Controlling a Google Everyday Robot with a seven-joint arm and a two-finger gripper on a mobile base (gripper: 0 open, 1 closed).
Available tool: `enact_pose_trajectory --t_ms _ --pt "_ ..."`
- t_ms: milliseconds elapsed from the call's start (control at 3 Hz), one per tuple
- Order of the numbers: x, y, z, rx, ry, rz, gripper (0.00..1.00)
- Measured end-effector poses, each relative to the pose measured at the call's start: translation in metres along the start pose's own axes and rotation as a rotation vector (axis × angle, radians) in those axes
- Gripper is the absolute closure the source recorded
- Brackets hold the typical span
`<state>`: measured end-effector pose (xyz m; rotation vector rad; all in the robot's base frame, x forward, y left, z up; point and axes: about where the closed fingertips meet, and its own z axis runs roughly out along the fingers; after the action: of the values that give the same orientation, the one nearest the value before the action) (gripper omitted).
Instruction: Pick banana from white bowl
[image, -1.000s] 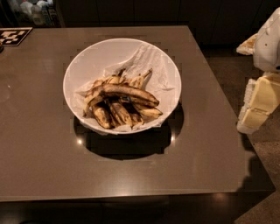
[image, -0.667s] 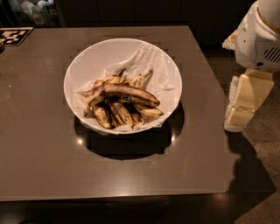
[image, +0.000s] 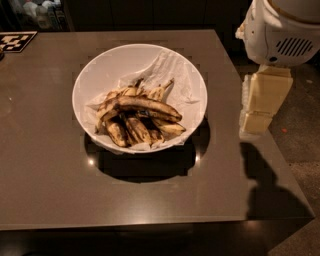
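Camera view. The banana is located in the white bowl, on top of a pile of shorter blackened bananas. It is laid across the pile from 9 o'clock towards 4 o'clock, over crumpled white paper. The bowl is set near the middle of a dark table.

The banana is judged to be light, soft and easily bruised, given its brown-black blotching. A split skin is to be expected under hard pressure. Hold is best taken across the mid-length, where the upper surface is exposed and clear of the neighbouring fruit. The darker end is to be avoided as probably the softest.

The gripper is seen as a cream block at 3 o'clock from the bowl, at the table's right edge and well apart from the banana. It is hung below a white rounded arm housing and pointed downward. It is fully open. Nothing is held in it.
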<state>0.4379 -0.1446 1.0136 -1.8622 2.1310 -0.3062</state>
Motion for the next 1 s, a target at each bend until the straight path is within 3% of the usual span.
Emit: enact_pose_trajectory --t_ms 1000 --pt "-0.081 -0.011 0.016 -0.028 -0.004 -0.194 0.0"
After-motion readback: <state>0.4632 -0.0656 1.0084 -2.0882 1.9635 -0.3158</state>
